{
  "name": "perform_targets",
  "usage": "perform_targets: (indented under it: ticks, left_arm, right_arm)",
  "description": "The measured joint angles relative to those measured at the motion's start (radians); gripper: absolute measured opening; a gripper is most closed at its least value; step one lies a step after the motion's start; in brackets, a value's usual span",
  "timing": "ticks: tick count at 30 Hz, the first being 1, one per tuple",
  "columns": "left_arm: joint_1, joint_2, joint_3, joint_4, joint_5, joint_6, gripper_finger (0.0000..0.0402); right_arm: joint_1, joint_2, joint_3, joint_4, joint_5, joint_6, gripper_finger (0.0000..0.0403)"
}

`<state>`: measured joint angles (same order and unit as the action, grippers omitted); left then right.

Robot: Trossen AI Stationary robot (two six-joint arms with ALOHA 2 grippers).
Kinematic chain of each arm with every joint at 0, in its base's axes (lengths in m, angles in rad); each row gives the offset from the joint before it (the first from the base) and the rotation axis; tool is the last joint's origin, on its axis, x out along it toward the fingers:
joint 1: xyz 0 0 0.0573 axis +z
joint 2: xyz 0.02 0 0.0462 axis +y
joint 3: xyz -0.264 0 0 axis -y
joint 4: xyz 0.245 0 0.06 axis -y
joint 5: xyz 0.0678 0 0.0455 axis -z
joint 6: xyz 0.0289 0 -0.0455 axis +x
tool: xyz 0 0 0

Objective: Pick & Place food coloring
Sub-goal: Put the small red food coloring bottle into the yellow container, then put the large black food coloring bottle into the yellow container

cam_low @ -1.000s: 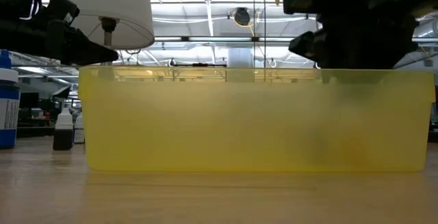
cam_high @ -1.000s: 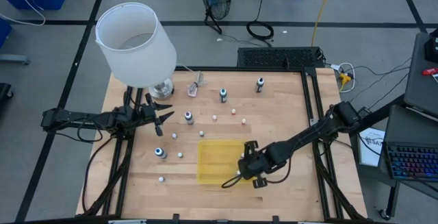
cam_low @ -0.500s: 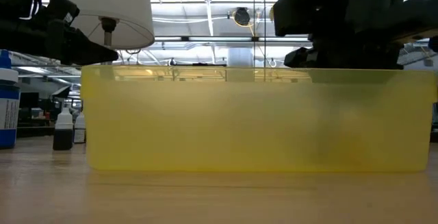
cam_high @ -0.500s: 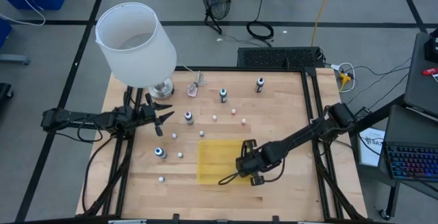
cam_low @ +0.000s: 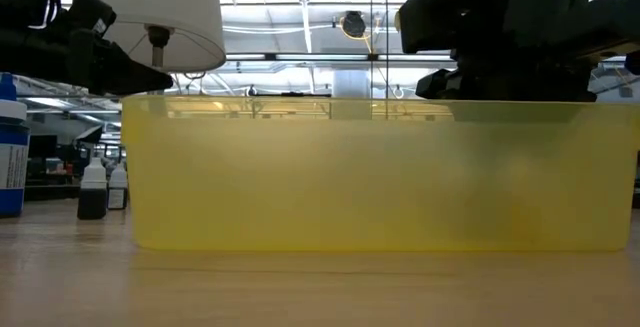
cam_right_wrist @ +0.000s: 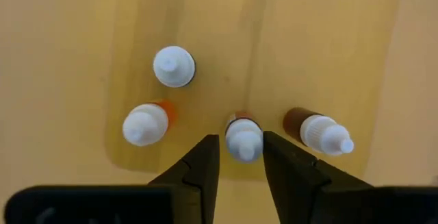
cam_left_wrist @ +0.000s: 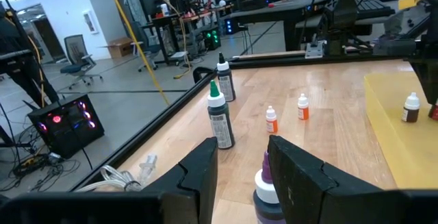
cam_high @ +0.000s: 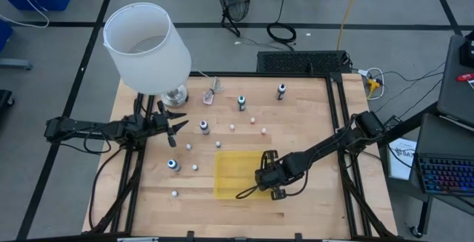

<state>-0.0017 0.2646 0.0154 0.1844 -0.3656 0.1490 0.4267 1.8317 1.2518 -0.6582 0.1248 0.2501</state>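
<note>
The yellow tray [cam_high: 231, 169] lies on the table's near middle; its wall [cam_low: 350, 177] fills the low view. Inside it stand several small food coloring bottles: a white-capped one [cam_right_wrist: 174, 66], an orange one [cam_right_wrist: 145, 125] and a brown one. My right gripper [cam_right_wrist: 241, 140] points down into the tray, open, its fingers close on either side of a reddish bottle [cam_right_wrist: 243, 139] standing on the tray floor. More bottles [cam_high: 241, 101] [cam_high: 281, 91] [cam_high: 172, 165] stand on the wood. My left gripper [cam_high: 180, 126] waits open at the table's left, level, facing a purple bottle [cam_left_wrist: 263, 183].
A lamp with a white shade [cam_high: 146, 47] stands at the table's far left, just behind my left arm. A bundled pale cord with its plug [cam_high: 212, 94] lies beside its base. Tiny whitish and reddish bottles [cam_high: 232, 127] [cam_high: 264, 130] [cam_high: 175, 193] dot the wood between the arms.
</note>
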Motion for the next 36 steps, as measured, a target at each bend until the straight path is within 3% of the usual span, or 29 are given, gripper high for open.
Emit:
perform_targets:
  ticks: [10,19,22,26,28,32,36]
  left_arm:
    - [0.0,0.0,0.0,0.0,0.0,0.0,0.0132]
    - [0.0,0.0,0.0,0.0,0.0,0.0,0.0132]
    - [0.0,0.0,0.0,0.0,0.0,0.0,0.0131]
    - [0.0,0.0,0.0,0.0,0.0,0.0,0.0131]
    - [0.0,0.0,0.0,0.0,0.0,0.0,0.0132]
    - [0.0,0.0,0.0,0.0,0.0,0.0,0.0132]
    - [0.0,0.0,0.0,0.0,0.0,0.0,0.0132]
  right_arm:
    - [0.0,-0.016,0.0,-0.003,-0.025,0.0,0.0106]
    - [-0.003,-0.119,-0.001,-0.025,-0.017,-0.008,0.0105]
    - [-0.019,-0.178,-0.001,-0.068,0.045,-0.029,0.0105]
    - [-0.062,-0.283,-0.001,-0.107,0.244,-0.073,0.0111]
    - [-0.106,-0.339,-0.001,-0.117,0.298,-0.117,0.012]
    - [-0.278,-0.433,0.0,-0.116,0.309,-0.129,0.0148]
    - [-0.536,-0.464,0.039,-0.208,0.204,-0.058,0.0178]
